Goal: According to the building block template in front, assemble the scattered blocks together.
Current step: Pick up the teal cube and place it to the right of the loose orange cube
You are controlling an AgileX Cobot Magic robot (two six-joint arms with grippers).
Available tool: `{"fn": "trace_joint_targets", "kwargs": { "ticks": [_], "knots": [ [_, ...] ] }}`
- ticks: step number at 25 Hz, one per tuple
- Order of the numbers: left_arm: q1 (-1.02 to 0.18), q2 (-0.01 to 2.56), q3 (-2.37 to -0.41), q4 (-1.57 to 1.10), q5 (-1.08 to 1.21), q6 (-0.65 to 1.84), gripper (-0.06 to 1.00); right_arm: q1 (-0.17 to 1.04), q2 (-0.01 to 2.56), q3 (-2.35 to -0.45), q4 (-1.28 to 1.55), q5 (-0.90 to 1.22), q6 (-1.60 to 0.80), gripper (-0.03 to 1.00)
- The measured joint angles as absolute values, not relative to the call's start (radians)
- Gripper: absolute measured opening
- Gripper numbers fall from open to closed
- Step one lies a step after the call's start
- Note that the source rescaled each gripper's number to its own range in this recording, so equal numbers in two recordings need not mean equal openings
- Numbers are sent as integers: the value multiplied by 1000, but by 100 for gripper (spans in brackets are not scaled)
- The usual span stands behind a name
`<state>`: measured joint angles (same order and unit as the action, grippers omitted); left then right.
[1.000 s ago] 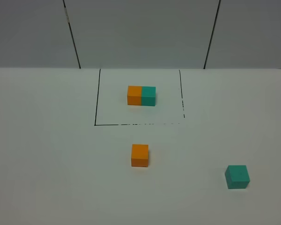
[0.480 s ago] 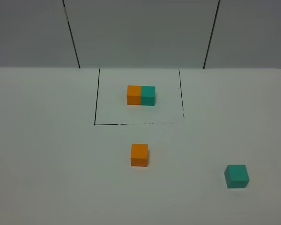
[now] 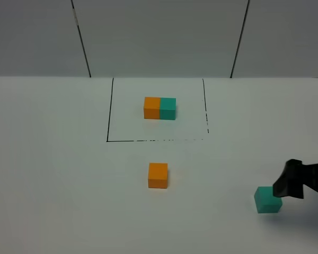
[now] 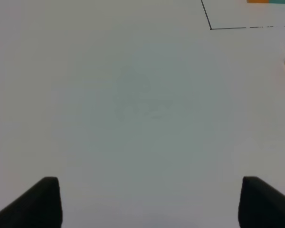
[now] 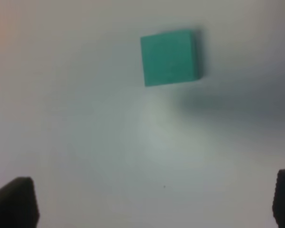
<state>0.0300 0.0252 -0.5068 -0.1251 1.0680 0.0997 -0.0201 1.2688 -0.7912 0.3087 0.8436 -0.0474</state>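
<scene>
A: What lies inside the outline (image 3: 109,111)?
B: The template (image 3: 159,108) — a matte, two-colour bar. The orange cube (image 3: 158,175) sits before it, the teal cube (image 3: 268,200) farther front-right.
A: Grippers?
B: Left gripper (image 4: 152,204) and right gripper (image 5: 147,202) — both spread wide, empty.

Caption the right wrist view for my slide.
Open right gripper above the table, teal cube lying ahead, not yet grasped.

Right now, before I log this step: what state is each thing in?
Template: joined, orange left, teal right, inside the drawn box.
Orange cube: single, lying free.
Teal cube: single, free, not gripped.
Left hand: open, empty.
Right hand: open, empty, near the teal cube.
</scene>
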Motion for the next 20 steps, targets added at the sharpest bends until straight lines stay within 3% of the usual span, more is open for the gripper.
{"fn": "trace_joint_targets", "kwargs": {
  "ticks": [8,20],
  "knots": [
    [30,25,-507,-125,1068,100,59,118,1569,-882,185,750,-7,100],
    [30,25,-507,-125,1068,98,59,136,1705,-892,130,630,59,100]
  ]
}}
